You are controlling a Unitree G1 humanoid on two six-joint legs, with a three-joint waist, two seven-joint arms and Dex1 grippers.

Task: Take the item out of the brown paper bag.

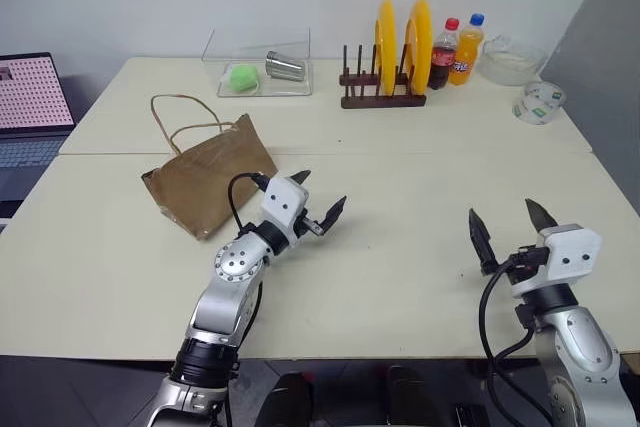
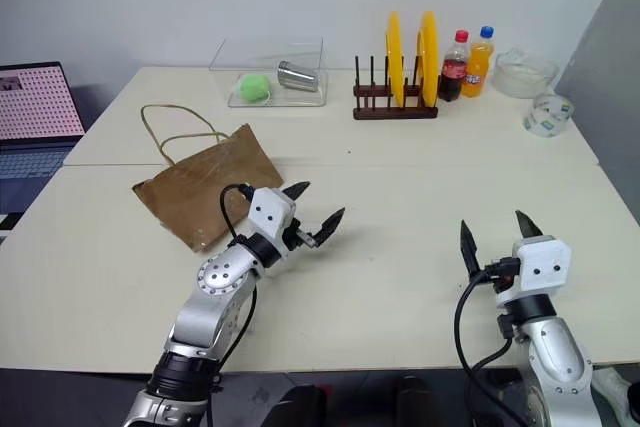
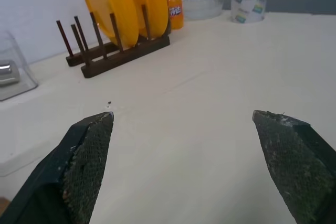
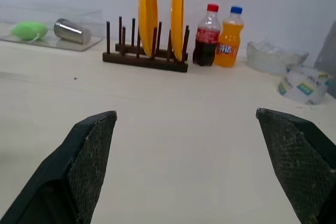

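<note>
Brown paper bag [image 1: 205, 187] lies flat on table [image 1: 400, 147], cord handles toward far side. Left gripper [image 1: 322, 197] spread wide, empty, just right of bag, above tabletop. Right gripper [image 1: 513, 223] spread wide, empty, well apart on right. Item not discernible; bag contents hidden.
</note>
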